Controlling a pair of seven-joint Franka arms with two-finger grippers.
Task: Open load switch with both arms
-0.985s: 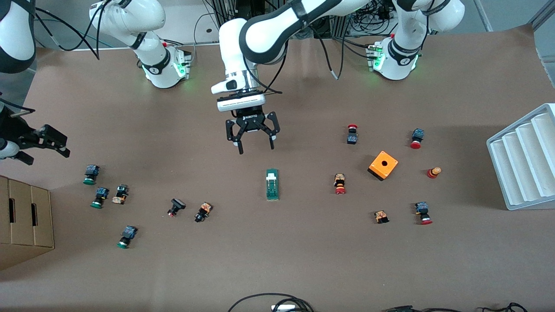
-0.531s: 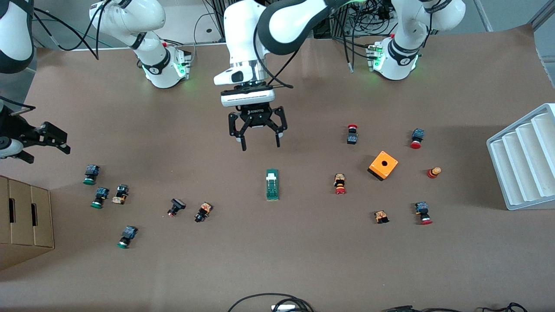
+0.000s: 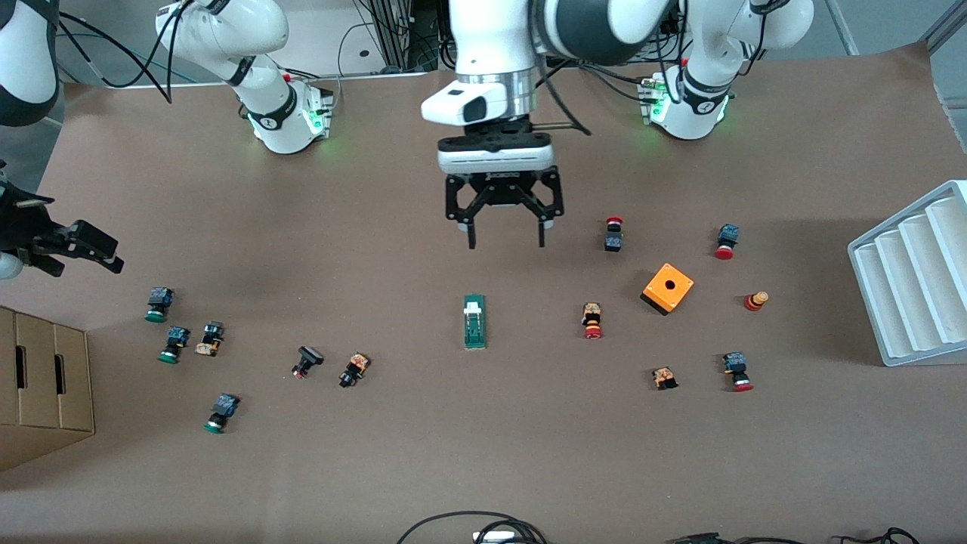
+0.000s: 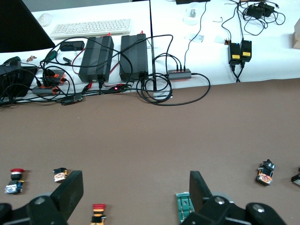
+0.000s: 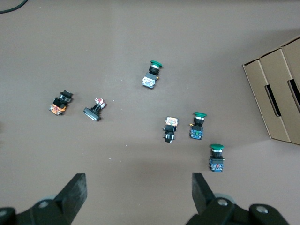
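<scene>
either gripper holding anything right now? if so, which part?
Nothing is held. The left gripper hangs open over bare table, not touching the load switch, which lies flat on the table. The right gripper is open and empty at the right arm's end.

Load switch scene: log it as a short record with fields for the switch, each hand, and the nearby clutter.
load switch: dark-green bar with a white tab, flat on the brown table, untouched
left hand: open, empty, in the air over bare table, not over the switch
right hand: open, empty, at the right arm's end of the table, beside the cardboard box
orange box: toward the left arm's end
white rack: at the table's edge, left arm's end
push buttons: scattered toward both ends
</scene>
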